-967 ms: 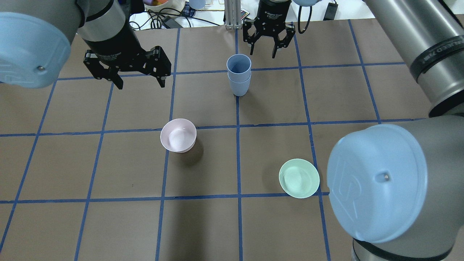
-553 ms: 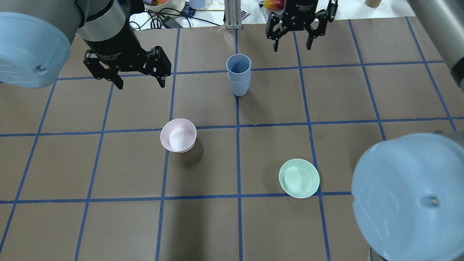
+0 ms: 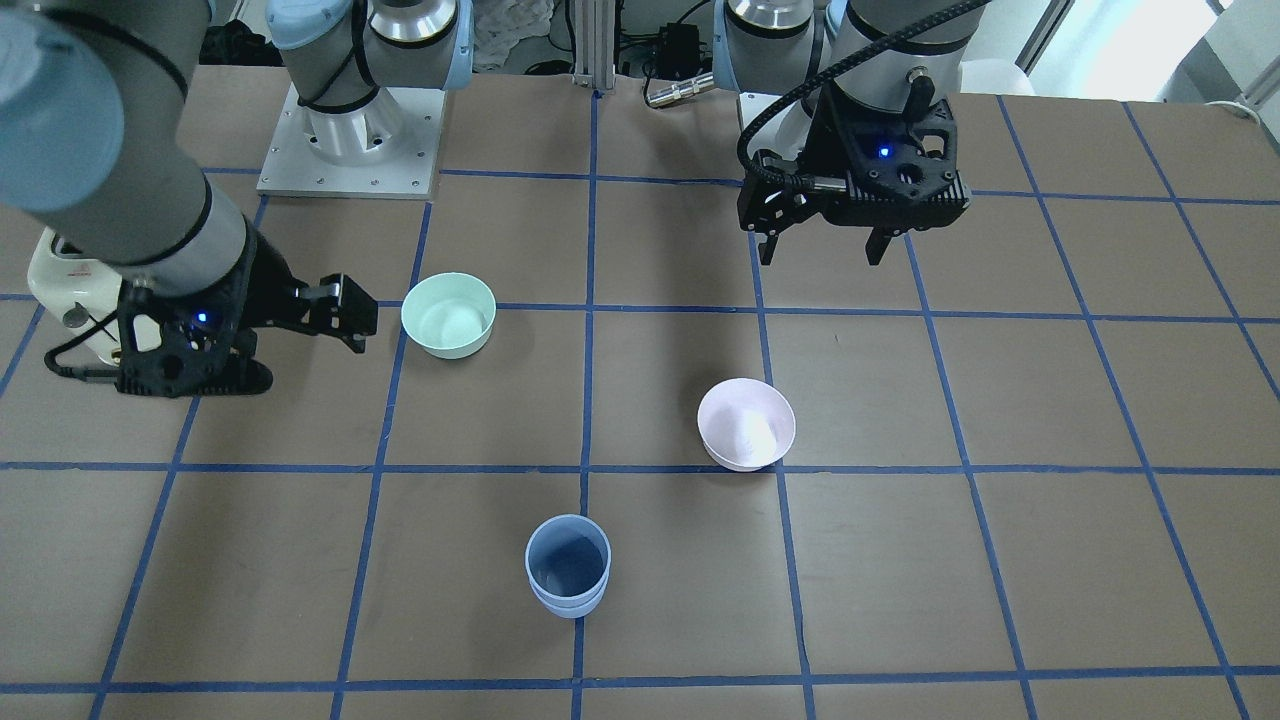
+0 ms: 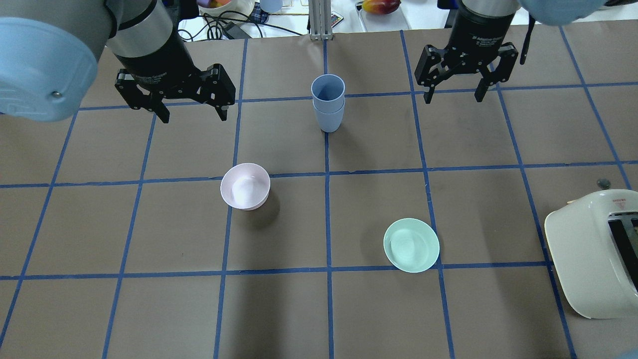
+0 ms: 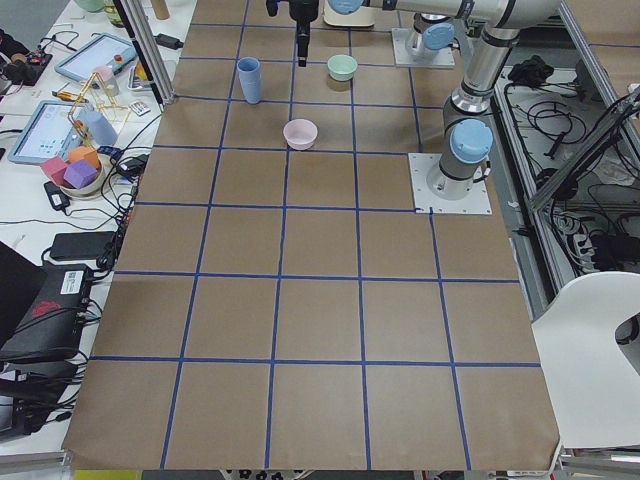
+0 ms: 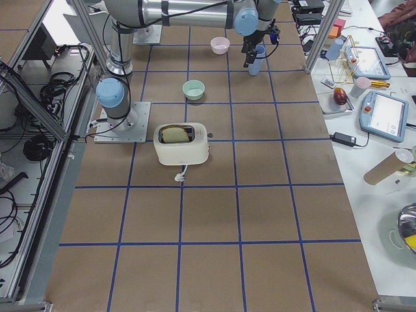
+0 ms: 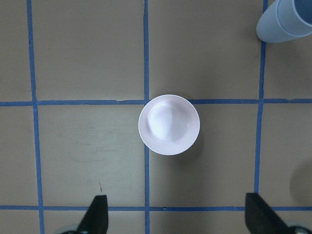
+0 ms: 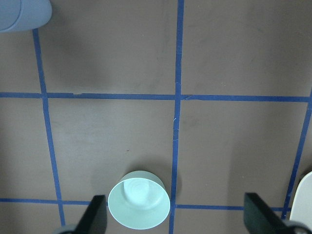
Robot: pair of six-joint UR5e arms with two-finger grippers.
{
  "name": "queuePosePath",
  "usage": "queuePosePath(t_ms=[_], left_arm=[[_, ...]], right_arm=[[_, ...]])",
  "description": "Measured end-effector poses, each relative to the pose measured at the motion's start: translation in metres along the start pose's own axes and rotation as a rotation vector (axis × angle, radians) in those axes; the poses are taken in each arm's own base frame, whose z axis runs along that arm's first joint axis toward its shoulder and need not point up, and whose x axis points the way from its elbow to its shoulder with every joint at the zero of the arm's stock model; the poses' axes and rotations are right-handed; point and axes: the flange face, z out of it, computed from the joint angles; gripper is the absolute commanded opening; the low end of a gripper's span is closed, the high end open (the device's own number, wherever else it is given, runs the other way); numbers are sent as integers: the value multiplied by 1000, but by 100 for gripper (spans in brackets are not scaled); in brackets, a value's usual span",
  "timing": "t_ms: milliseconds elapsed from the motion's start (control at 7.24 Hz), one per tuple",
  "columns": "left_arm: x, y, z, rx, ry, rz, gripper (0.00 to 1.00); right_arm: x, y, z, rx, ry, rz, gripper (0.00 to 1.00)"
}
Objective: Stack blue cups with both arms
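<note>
The two blue cups [image 4: 328, 102] stand nested, one inside the other, upright on a grid line at the far middle of the table. They also show in the front view [image 3: 567, 565] and at the corners of the left wrist view [image 7: 287, 22] and the right wrist view [image 8: 22, 14]. My left gripper [image 4: 194, 118] is open and empty, hanging left of the stack, above the pink bowl [image 7: 169, 124]. My right gripper [image 4: 454, 98] is open and empty, right of the stack and apart from it. Both also show in the front view: on the right and the left respectively.
A pale pink bowl [image 4: 245, 185] sits left of centre. A mint-green bowl [image 4: 411, 245] sits right of centre, below the right wrist camera [image 8: 139, 200]. A cream toaster [image 4: 593, 254] stands at the right edge. Clutter lies beyond the table's far edge.
My right gripper has moved right and a little nearer, away from the stacked cups. The right arm's elbow has left the overhead view and uncovered the toaster. The left arm has not moved.
</note>
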Motion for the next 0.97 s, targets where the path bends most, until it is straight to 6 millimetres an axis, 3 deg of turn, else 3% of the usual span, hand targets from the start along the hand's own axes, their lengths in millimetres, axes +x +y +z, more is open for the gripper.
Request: queuePosePath(t_ms=[276,415,967], left_arm=[[0,0,1,-1,0,0,100],[0,0,1,-2,0,0,100],[0,0,1,-2,0,0,100]], right_arm=[[0,49,-28,52,28,30,100],[1,62,-29,62,43,57,100],[4,74,-27,64,86,77,100]])
